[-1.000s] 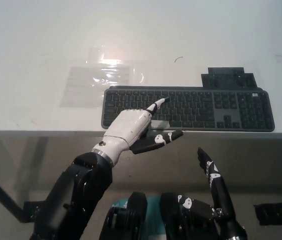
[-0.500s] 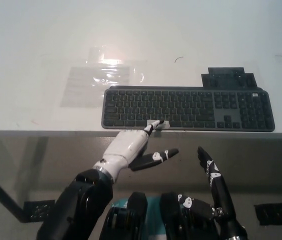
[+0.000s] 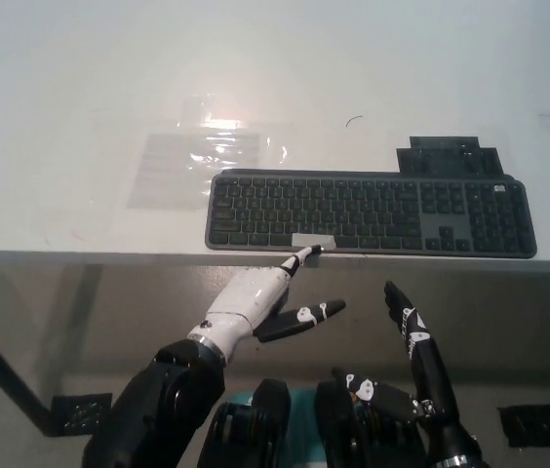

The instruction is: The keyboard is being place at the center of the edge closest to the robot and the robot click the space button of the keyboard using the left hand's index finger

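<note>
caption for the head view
White left hand points at pale space bar of dark grey keyboard; black right hand rests below

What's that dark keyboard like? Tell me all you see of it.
The keyboard is a dark grey board with a number pad at the picture's right and a pale space bar. It lies flat along the near edge of the white table. The left hand points its fingertip at the front rim by the space bar; contact is unclear. The right hand hangs clear of it.
</note>
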`<move>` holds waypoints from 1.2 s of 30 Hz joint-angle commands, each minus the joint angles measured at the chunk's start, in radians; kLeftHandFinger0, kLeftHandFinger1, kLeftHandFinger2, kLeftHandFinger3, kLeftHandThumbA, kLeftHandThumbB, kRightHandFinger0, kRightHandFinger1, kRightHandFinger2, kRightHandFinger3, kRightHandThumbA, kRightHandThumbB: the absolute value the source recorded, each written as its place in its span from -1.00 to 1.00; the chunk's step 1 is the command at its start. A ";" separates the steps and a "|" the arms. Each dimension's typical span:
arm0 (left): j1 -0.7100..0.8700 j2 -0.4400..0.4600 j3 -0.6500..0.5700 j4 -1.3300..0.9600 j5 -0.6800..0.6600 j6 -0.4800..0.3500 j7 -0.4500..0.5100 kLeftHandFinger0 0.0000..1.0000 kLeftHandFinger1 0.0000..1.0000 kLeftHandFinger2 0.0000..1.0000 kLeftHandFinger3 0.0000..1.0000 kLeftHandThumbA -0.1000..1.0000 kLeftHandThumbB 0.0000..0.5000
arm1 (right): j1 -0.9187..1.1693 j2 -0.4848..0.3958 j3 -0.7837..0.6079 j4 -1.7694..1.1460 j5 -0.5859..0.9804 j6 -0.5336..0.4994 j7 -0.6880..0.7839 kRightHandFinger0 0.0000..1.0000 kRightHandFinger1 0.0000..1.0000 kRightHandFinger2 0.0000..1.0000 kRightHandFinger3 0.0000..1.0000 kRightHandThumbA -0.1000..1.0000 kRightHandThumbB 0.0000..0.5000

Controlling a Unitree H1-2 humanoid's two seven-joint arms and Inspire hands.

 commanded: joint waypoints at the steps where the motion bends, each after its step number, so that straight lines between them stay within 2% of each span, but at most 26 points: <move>1: -0.066 0.046 0.034 0.103 -0.019 0.049 0.052 -1.00 -0.94 -0.95 1.00 1.00 0.16 | -0.044 0.005 0.001 -0.010 -0.002 -0.052 -0.020 1.00 1.00 1.00 1.00 1.00 0.50; 4: -0.067 0.046 0.025 0.088 -0.016 0.048 0.055 -0.99 -0.93 -0.95 1.00 1.00 0.23 | -0.048 0.008 0.001 -0.004 0.005 -0.052 -0.014 1.00 1.00 1.00 1.00 1.00 0.50; 5: -0.058 0.041 0.020 0.083 -0.018 0.046 0.053 -0.98 -0.88 -0.92 1.00 1.00 0.22 | -0.042 0.008 0.001 -0.006 0.006 -0.052 -0.014 1.00 1.00 1.00 1.00 1.00 0.50; 6: -0.056 0.039 0.014 0.088 -0.014 0.044 0.055 -0.89 -0.79 -0.79 1.00 1.00 0.23 | -0.042 0.009 0.001 -0.008 0.004 -0.052 -0.015 1.00 1.00 1.00 1.00 1.00 0.51; 9: -0.049 0.033 0.008 0.097 -0.017 0.044 0.050 -1.00 -0.89 -0.89 1.00 1.00 0.26 | -0.041 0.003 0.008 -0.007 -0.015 -0.052 -0.030 1.00 1.00 1.00 1.00 1.00 0.45; 10: -0.047 0.032 0.007 0.102 -0.023 0.037 0.046 -1.00 -0.96 -0.99 1.00 1.00 0.28 | -0.042 0.003 0.007 -0.006 -0.009 -0.052 -0.027 1.00 1.00 1.00 1.00 1.00 0.47; 16: -0.046 0.034 -0.007 0.154 -0.021 0.025 0.062 -1.00 -0.97 -1.00 1.00 1.00 0.31 | -0.041 0.003 0.004 -0.009 0.006 -0.052 -0.011 1.00 1.00 1.00 1.00 1.00 0.53; 22: -0.039 0.029 -0.035 0.197 -0.015 0.005 0.085 -1.00 -1.00 -1.00 1.00 1.00 0.31 | -0.040 0.003 0.002 -0.011 -0.001 -0.052 -0.020 1.00 1.00 1.00 1.00 1.00 0.49; 27: -0.007 0.040 -0.046 0.131 -0.015 0.015 0.073 -1.00 -1.00 -1.00 1.00 1.00 0.33 | -0.037 0.002 0.005 -0.015 -0.007 -0.052 -0.022 1.00 1.00 1.00 1.00 1.00 0.49; 29: 0.037 0.052 -0.034 -0.028 -0.031 0.017 0.038 -1.00 -1.00 -1.00 1.00 1.00 0.34 | -0.037 0.003 0.003 -0.016 -0.004 -0.052 -0.019 1.00 1.00 1.00 1.00 1.00 0.47; 31: 0.102 0.062 -0.016 -0.282 -0.084 0.015 -0.021 -1.00 -0.99 -0.98 1.00 1.00 0.47 | -0.039 0.001 0.002 -0.019 0.000 -0.052 -0.013 1.00 1.00 1.00 1.00 1.00 0.44; 32: 0.115 0.063 -0.014 -0.334 -0.090 0.022 -0.034 -1.00 -0.98 -0.95 1.00 1.00 0.51 | -0.039 0.001 0.003 -0.018 0.001 -0.052 -0.013 1.00 1.00 1.00 1.00 1.00 0.44; 34: 0.182 0.072 -0.002 -0.649 -0.156 0.051 -0.103 -1.00 -0.84 -0.70 1.00 1.00 0.53 | -0.041 0.002 0.000 -0.014 0.004 -0.052 -0.013 1.00 1.00 1.00 1.00 1.00 0.45; 36: 0.214 0.076 0.007 -0.823 -0.192 0.077 -0.133 -1.00 -0.73 -0.48 1.00 1.00 0.65 | -0.040 0.003 0.000 -0.013 0.002 -0.052 -0.014 1.00 1.00 1.00 1.00 1.00 0.51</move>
